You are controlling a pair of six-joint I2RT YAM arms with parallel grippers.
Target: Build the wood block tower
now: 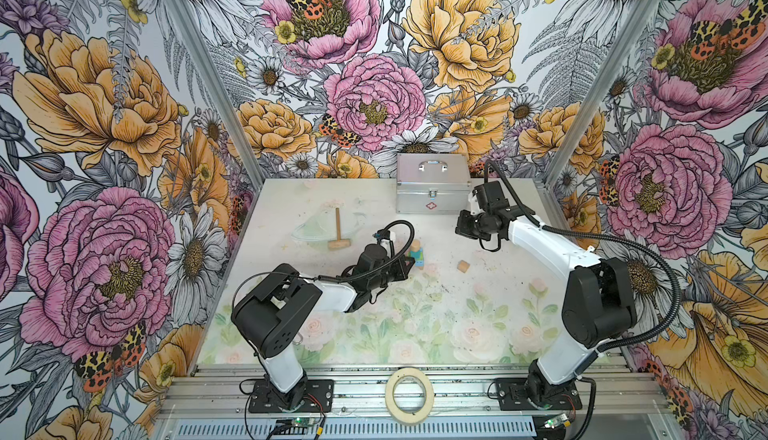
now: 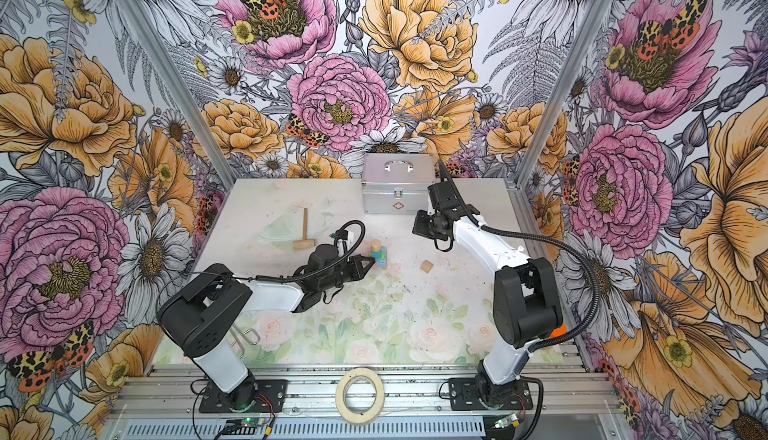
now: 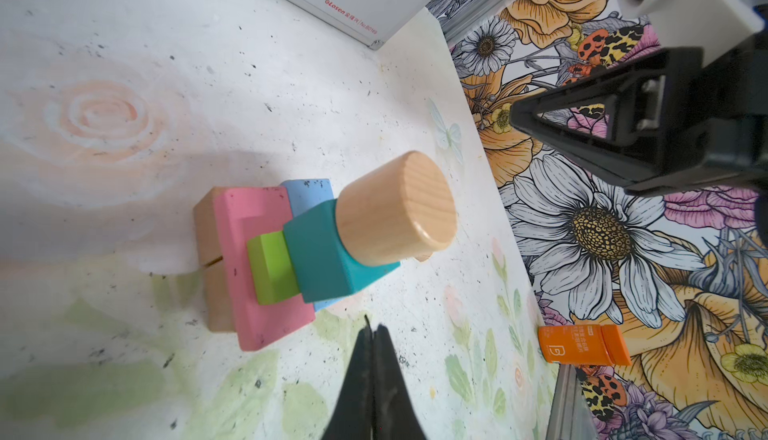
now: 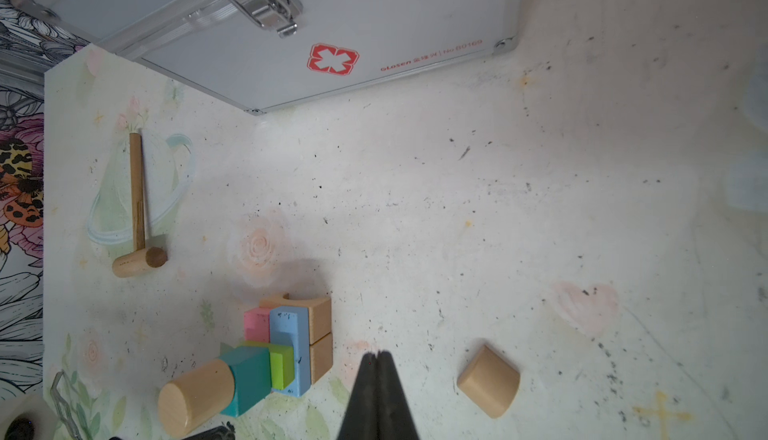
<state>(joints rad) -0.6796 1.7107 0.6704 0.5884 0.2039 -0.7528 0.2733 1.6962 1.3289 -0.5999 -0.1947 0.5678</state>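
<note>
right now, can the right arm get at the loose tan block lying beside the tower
Probably yes: the loose tan block lies alone on the table, apart from the tower, near the shut right end effector, which must open first.

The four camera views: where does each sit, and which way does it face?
Top views: high at the front, looking down at the table; left arm and right arm show whole.
Left wrist: close beside the tower, facing it; left gripper shut, empty.
Right wrist: raised, looking down at the silver case and a loose tan block; right gripper shut.
Shared: both wrist views show tower and silver case.
</note>
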